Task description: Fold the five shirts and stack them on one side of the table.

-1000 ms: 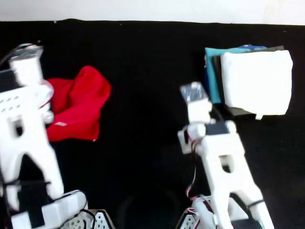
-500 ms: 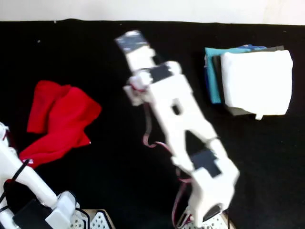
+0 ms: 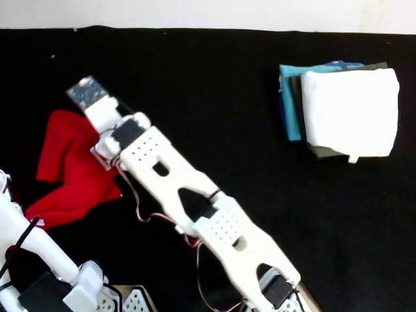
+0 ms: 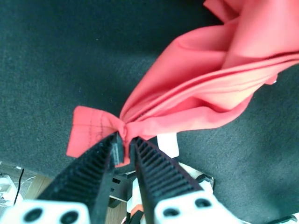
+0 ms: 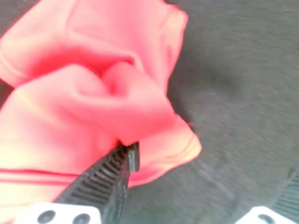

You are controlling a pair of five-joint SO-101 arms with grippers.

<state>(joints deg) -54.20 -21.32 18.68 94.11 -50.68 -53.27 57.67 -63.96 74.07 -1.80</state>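
Note:
A crumpled red shirt [image 3: 68, 169] lies at the table's left side. My left gripper [image 4: 124, 144] is shut on one bunched corner of the red shirt [image 4: 210, 93], near the table's front left edge. My right arm stretches diagonally across the table, and its gripper [image 3: 91, 107] hangs over the shirt's far part. In the right wrist view that gripper [image 5: 196, 186] is open, one fingertip [image 5: 128, 156] touching a fold of the red shirt [image 5: 70, 93]. A stack of folded shirts [image 3: 351, 114], white on top, rests at the back right.
Teal, blue and dark shirts [image 3: 290, 107] stick out from under the white one. The left arm's body [image 3: 26, 247] stands at the front left corner. The black table [image 3: 214, 84] runs to a pale wall at the back.
The right arm swung from the table's middle across to the left, onto the red shirt. The left arm drew back toward the front edge, pulling the shirt's corner with it.

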